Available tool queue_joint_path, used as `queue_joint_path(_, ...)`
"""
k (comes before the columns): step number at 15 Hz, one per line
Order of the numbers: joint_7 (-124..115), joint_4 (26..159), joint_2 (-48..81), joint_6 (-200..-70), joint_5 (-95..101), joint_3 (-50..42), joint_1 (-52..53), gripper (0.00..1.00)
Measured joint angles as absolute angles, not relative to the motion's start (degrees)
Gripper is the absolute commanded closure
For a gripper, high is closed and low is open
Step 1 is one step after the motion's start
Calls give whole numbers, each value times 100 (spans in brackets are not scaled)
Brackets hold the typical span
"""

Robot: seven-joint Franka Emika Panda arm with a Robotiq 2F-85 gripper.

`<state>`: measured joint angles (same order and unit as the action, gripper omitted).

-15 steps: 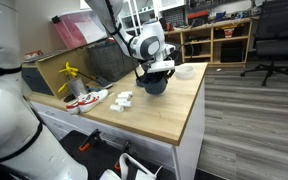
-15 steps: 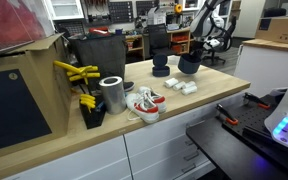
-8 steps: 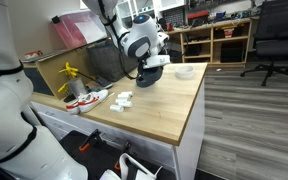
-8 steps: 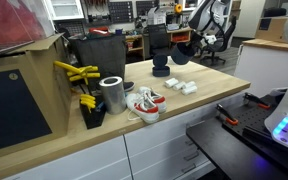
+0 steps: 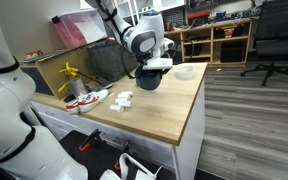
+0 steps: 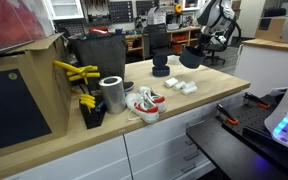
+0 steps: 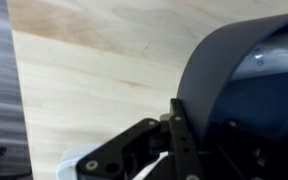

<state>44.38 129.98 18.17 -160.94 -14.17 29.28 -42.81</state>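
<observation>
1. While the arm leans in over the wooden surface [image 5: 169, 115], the hand [image 5: 154, 70] is closed to a narrow gap, gripping the rim of a dark bowl [image 5: 149, 82].
2. In the wrist view, one finger [image 7: 177, 140] lies against the curved wall of the dark bowl [image 7: 249, 80]. The opposite finger cannot be made out there. Bare wood grain fills much of the rest of that view.
3. In both exterior views the dark bowl hangs below the hand and clear of the surface. In an exterior view the dark bowl [image 6: 192, 57] sits tilted rather than level, with the hand [image 6: 202, 48] above it.
4. The dark bowl is over the far part of the surface, away from the drawer fronts.
5. A white bowl [image 5: 185, 71] rests on the surface just beside the dark bowl, toward the corner nearest the open floor. The two are apart.
6. A small black object [image 6: 161, 68] stands on the surface near the dark bowl; its kind cannot be told.
7. A cluster of small white blocks [image 5: 123, 99] lies on the surface, nearer the front edge than the dark bowl.
8. A red-and-white sneaker [image 6: 144, 103] lies beside the white blocks, with a metal can [image 6: 112, 93] upright just beside it.
9. Yellow clamps [image 6: 76, 72] sit at the end of the surface, well apart from the hand.
10. An office chair [image 5: 274, 40] stands on the floor, well apart from the surface.
</observation>
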Motion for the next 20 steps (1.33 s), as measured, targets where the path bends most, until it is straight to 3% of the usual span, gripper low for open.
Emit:
queue_joint_path(5,2985,12937,1504,-14592,-141,736,-2469,99)
queue_joint_path(8,2291,12814,1520,-13580,468,48,-1750,99)
queue_joint_path(20,1545,11160,2490,-8874,728,-351,-1076,99)
